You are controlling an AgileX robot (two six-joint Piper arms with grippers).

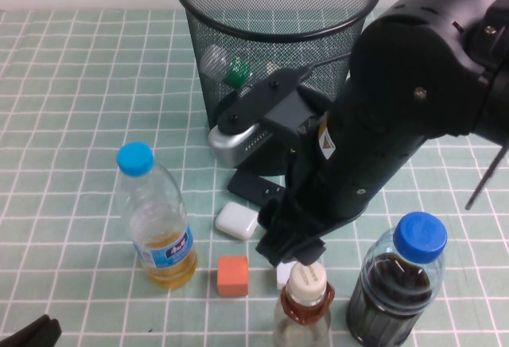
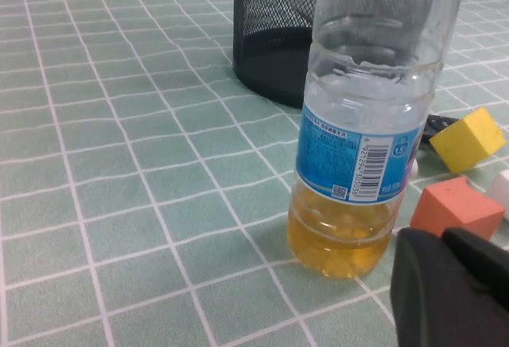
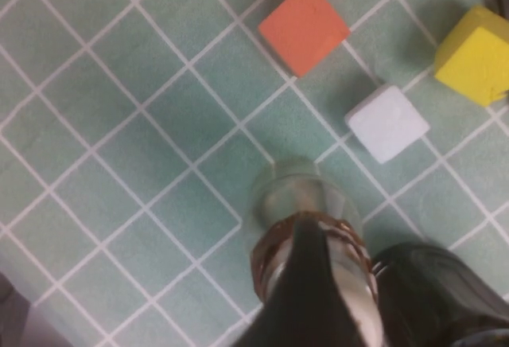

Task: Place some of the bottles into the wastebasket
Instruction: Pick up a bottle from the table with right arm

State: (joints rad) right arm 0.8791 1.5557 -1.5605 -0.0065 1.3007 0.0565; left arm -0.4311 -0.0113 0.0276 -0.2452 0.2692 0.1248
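A green cloth with a white grid covers the tabletop (image 1: 64, 108). At its far side stands the black mesh wastebasket (image 1: 278, 52), with a slim clear bottle (image 1: 224, 67) lying tilted inside. The small beige-capped bottle (image 1: 306, 299) stands upright at the near edge; the right claw (image 1: 296, 250) sits at its cap, open and not gripping. The left claw (image 2: 449, 287), clenched, hovers beside the yellow-liquid bottle (image 1: 159, 220).
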